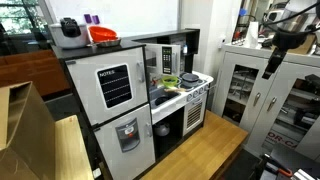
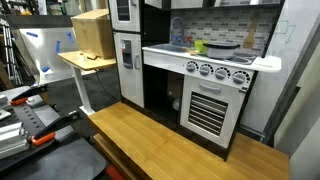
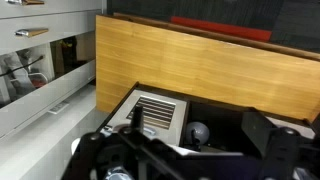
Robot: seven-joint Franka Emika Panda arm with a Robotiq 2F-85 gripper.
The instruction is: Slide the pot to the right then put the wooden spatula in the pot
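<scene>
Pincer (image 1: 270, 68) hangs high at the right of an exterior view, well apart from the toy kitchen. In the wrist view the pincer (image 3: 185, 152) is wide: its dark fingers (image 3: 268, 138) stand far apart at the bottom edge and grip nothing, though they are blurred.

The pot (image 2: 222, 46) sits on the white tabletop (image 2: 265, 63) of the toy stove, just right of a green dish (image 2: 200, 46). It shows in both exterior views, and from the higher one the pot (image 1: 188, 78) again lies right of the green dish (image 1: 171, 81) on the tabletop (image 1: 203, 80). The wooden spatula hangs on the tiled wall behind the stove.

A grey tap (image 2: 177, 36) stands left of the dish, near the back wall. Below the tabletop are the stove knobs (image 2: 212, 71) and the slatted oven door (image 2: 208, 108). Left of the stove stands the toy fridge (image 1: 112, 100), with an appliance (image 1: 68, 30) and an orange-red item (image 1: 103, 35) on its top. A wooden platform (image 2: 170, 140) lies in front of the kitchen. A white cabinet (image 1: 250, 85) stands at the right, under the arm.
</scene>
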